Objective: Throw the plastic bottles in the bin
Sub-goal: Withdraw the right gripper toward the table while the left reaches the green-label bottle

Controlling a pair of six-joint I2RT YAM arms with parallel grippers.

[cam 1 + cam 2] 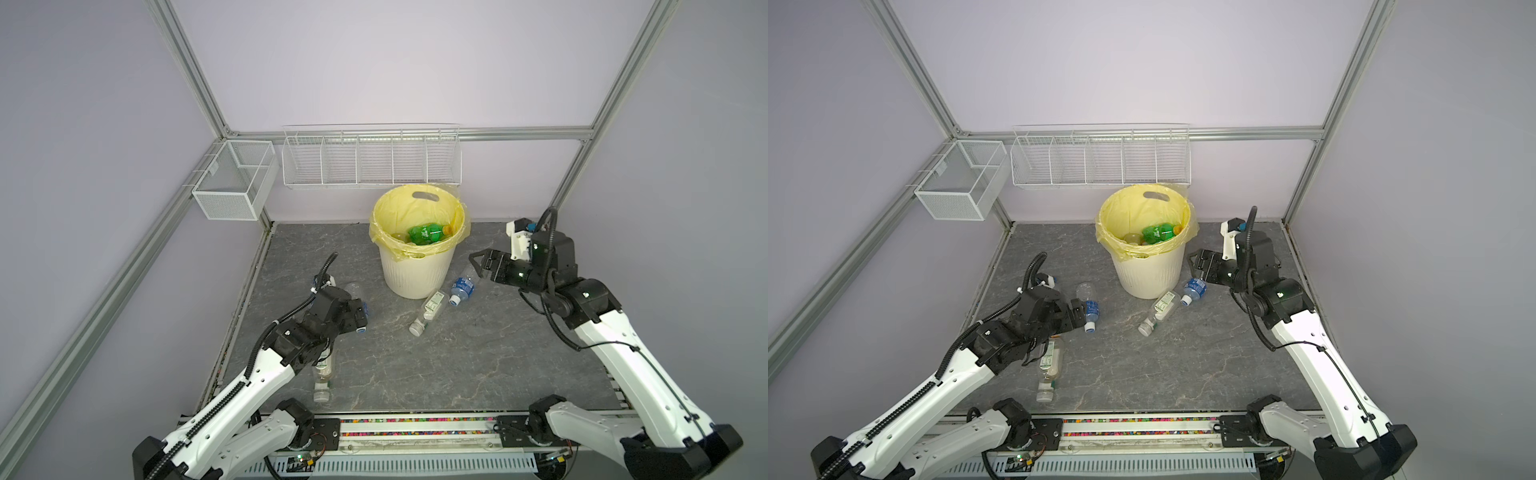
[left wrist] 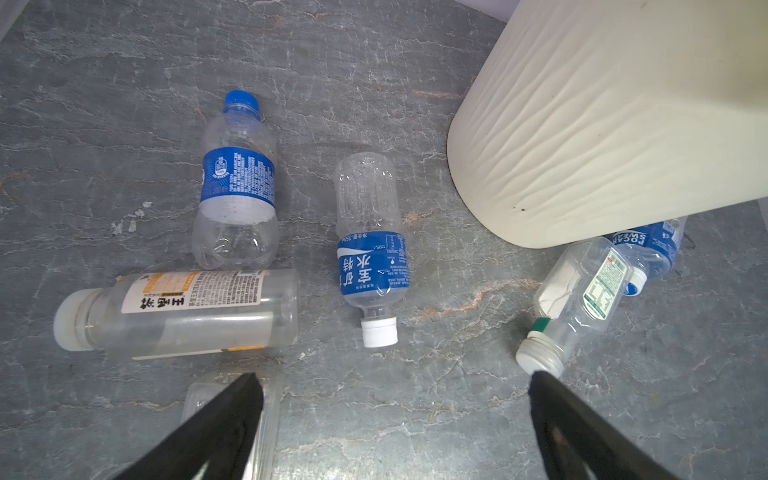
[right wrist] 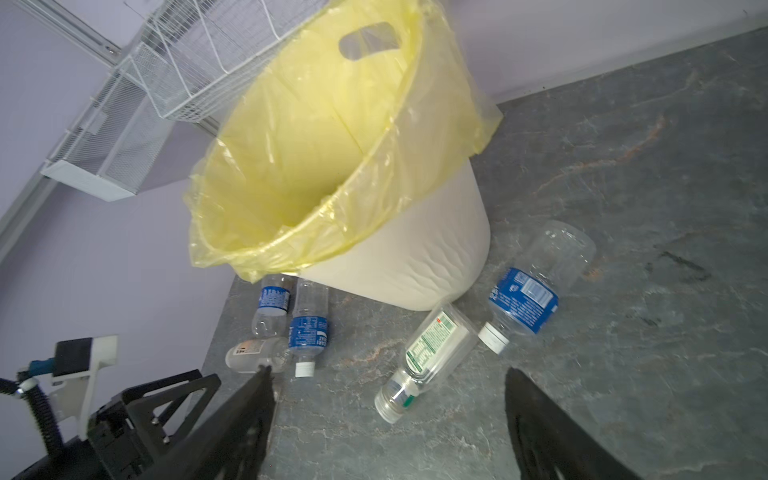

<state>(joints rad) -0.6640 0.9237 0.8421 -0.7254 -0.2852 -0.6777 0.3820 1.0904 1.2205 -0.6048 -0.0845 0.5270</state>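
Over the grey marbled tabletop (image 1: 457,365), the left gripper (image 2: 394,376) and right gripper (image 3: 387,370) are hovering open and empty, apparently choosing the next picks, with the blue-label water bottle (image 2: 372,257) and green-label bottle (image 3: 432,345) lying just ahead beside the bin (image 3: 415,257), likely calling for a descent.

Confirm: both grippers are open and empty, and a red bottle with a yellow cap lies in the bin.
Wrong colour: the bottle in the bin is green, per both top views. Left gripper and right gripper are open and empty.

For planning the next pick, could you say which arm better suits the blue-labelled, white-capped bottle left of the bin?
Probably left: the open left gripper hovers by that bottle; the right gripper is past the bin.
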